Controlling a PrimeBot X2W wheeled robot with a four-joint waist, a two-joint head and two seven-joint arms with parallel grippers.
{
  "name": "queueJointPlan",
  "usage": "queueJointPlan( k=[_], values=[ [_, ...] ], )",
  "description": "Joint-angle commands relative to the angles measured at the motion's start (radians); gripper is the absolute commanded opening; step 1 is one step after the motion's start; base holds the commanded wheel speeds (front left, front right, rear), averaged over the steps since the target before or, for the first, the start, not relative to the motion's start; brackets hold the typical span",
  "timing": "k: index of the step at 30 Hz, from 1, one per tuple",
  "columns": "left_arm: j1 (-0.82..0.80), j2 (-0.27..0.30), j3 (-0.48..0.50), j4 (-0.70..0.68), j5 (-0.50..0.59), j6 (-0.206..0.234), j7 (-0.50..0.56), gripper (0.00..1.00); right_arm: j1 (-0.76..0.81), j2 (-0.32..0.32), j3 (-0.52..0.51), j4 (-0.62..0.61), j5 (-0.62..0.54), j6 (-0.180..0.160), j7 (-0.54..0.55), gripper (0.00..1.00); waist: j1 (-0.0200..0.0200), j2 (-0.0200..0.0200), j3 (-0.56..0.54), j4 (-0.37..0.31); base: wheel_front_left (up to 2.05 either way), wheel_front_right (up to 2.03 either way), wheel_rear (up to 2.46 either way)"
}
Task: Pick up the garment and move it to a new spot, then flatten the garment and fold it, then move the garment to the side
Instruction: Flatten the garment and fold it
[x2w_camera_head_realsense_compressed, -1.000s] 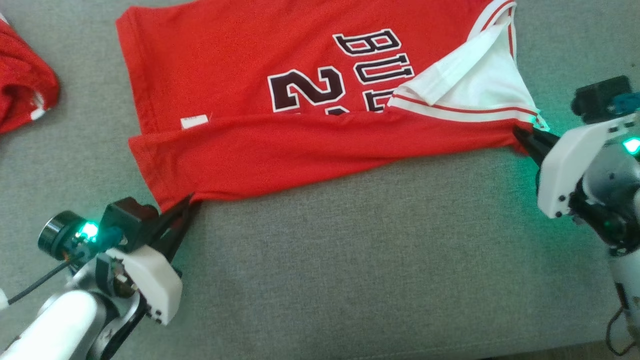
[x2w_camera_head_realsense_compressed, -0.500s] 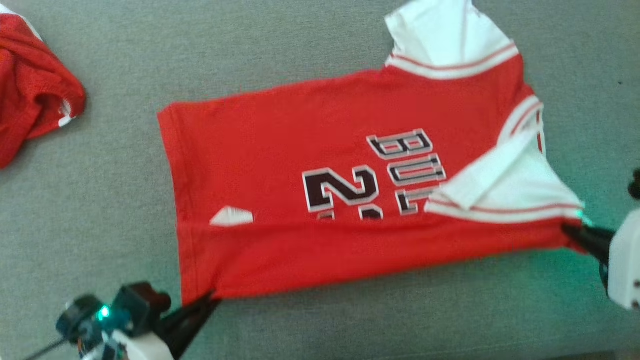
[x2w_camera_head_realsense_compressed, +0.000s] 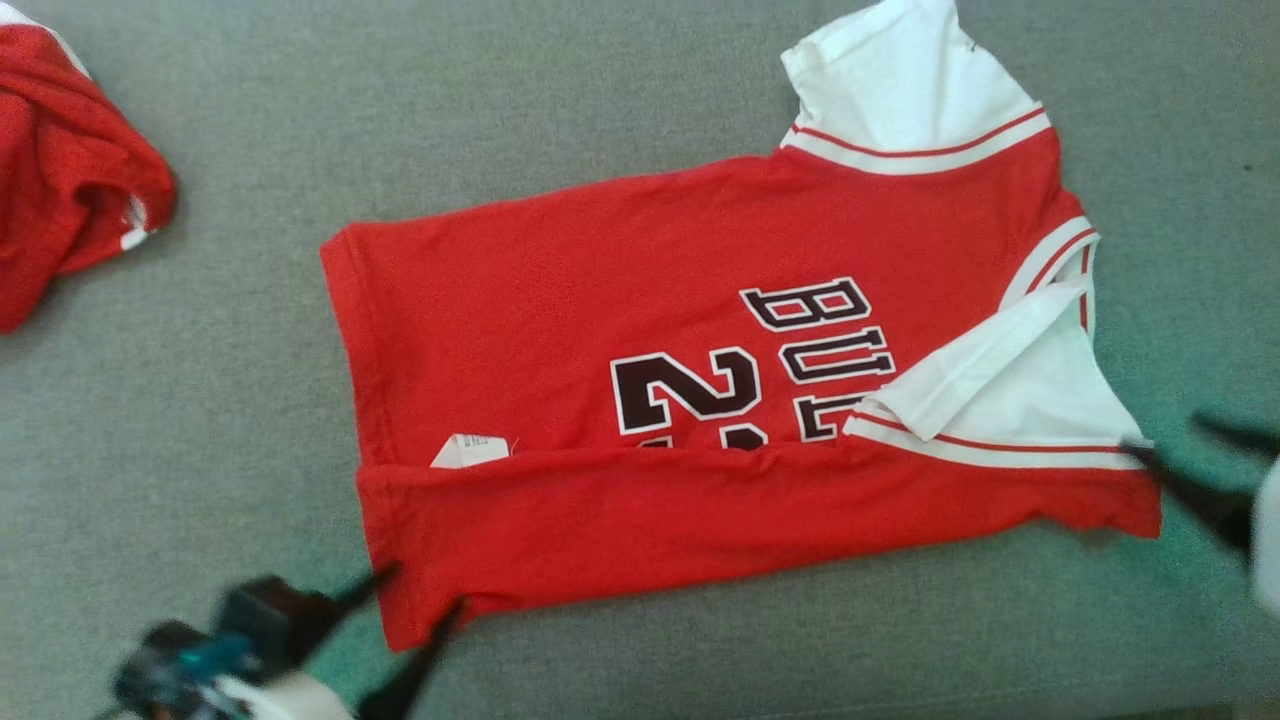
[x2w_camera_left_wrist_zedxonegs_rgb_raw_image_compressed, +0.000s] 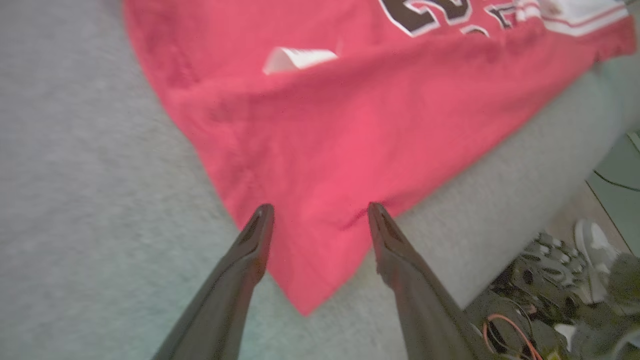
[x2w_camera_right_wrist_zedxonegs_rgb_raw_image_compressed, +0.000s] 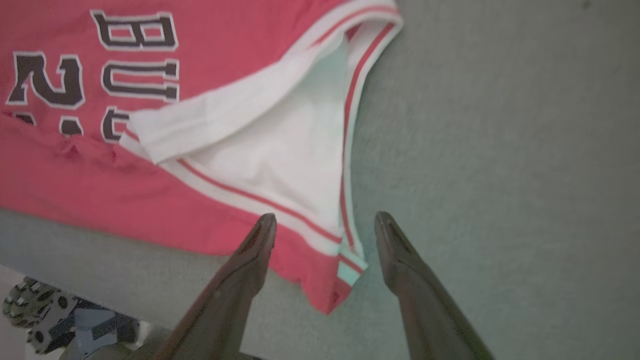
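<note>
The garment (x2w_camera_head_realsense_compressed: 620, 400) is a red jersey with white sleeves and dark lettering, lying on the grey surface with its near long edge folded over. My left gripper (x2w_camera_head_realsense_compressed: 418, 595) stands open at the garment's near left corner (x2w_camera_left_wrist_zedxonegs_rgb_raw_image_compressed: 320, 240), which lies loose between the spread fingers (x2w_camera_left_wrist_zedxonegs_rgb_raw_image_compressed: 255, 240). At the right edge, my right gripper (x2w_camera_head_realsense_compressed: 1185, 440) is open too, its fingers (x2w_camera_right_wrist_zedxonegs_rgb_raw_image_compressed: 255, 250) spread on either side of the near right corner with its white and red trim (x2w_camera_right_wrist_zedxonegs_rgb_raw_image_compressed: 345, 260).
A second red garment (x2w_camera_head_realsense_compressed: 70, 190) is bunched at the far left. The grey padded surface (x2w_camera_head_realsense_compressed: 700, 640) ends just behind my grippers, and the robot's wheeled base and cables (x2w_camera_left_wrist_zedxonegs_rgb_raw_image_compressed: 550, 280) show below that edge.
Both grippers have opened and let go of the jersey's near corners, which now rest on the surface. Before that they pulled the jersey nearer, so it shifted down in the picture since the earliest frame.
</note>
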Motion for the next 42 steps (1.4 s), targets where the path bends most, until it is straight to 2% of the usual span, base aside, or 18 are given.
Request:
queueJointPlan(
  k=[1, 5, 8, 13, 17, 22, 27, 38, 42],
  values=[
    [-0.016, 0.045, 0.077, -0.052, -0.009, 0.025, -0.008, 1.00, -0.057, -0.058, -0.025, -0.059, -0.001, 0.007, -0.010, 1.00, 0.0001, 0.0000, 0.019, -0.004, 0.00, 0.00, 0.00],
    [-0.091, 0.071, 0.200, -0.117, -0.029, 0.090, -0.010, 1.00, -0.233, -0.067, -0.033, -0.094, -0.017, 0.007, -0.010, 1.00, 0.0001, 0.0000, 0.086, 0.008, 0.00, 0.00, 0.00],
    [-0.210, 0.059, 0.245, -0.103, -0.040, 0.102, 0.013, 1.00, -0.411, -0.042, 0.017, -0.041, -0.068, 0.007, -0.010, 1.00, 0.0001, 0.0000, 0.154, 0.028, 0.00, 0.00, 0.00],
    [-0.426, -0.024, 0.205, 0.010, -0.026, 0.093, 0.062, 1.00, -0.692, 0.056, 0.144, 0.161, -0.207, 0.007, -0.062, 1.00, 0.0001, 0.0000, 0.234, 0.064, 0.00, 0.00, 0.00],
    [-0.536, -0.088, 0.158, 0.121, 0.005, 0.083, 0.070, 1.00, -0.830, 0.134, 0.206, 0.361, -0.298, 0.007, -0.144, 1.00, 0.0001, 0.0000, 0.251, 0.090, 0.00, 0.00, 0.00],
    [-0.605, -0.141, 0.116, 0.218, 0.020, 0.060, 0.065, 1.00, -0.912, 0.179, 0.228, 0.553, -0.362, 0.007, -0.212, 1.00, 0.0001, 0.0000, 0.257, 0.113, 0.00, 0.00, 0.00],
    [-0.627, -0.155, 0.103, 0.261, 0.018, 0.050, 0.068, 1.00, -0.957, 0.201, 0.234, 0.664, -0.377, 0.007, -0.256, 1.00, 0.0001, 0.0000, 0.255, 0.120, 0.00, 0.00, 0.00],
    [-0.630, -0.139, 0.102, 0.273, 0.009, 0.052, 0.090, 1.00, -0.996, 0.217, 0.281, 0.754, -0.358, 0.007, -0.282, 1.00, 0.0001, 0.0000, 0.243, 0.122, 0.00, 0.00, 0.00],
    [-0.630, -0.147, 0.087, 0.263, -0.006, 0.036, 0.102, 1.00, -0.999, 0.218, 0.294, 0.770, -0.347, 0.007, -0.284, 1.00, 0.0001, 0.0000, 0.240, 0.117, 0.00, 0.00, 0.00]
  ],
)
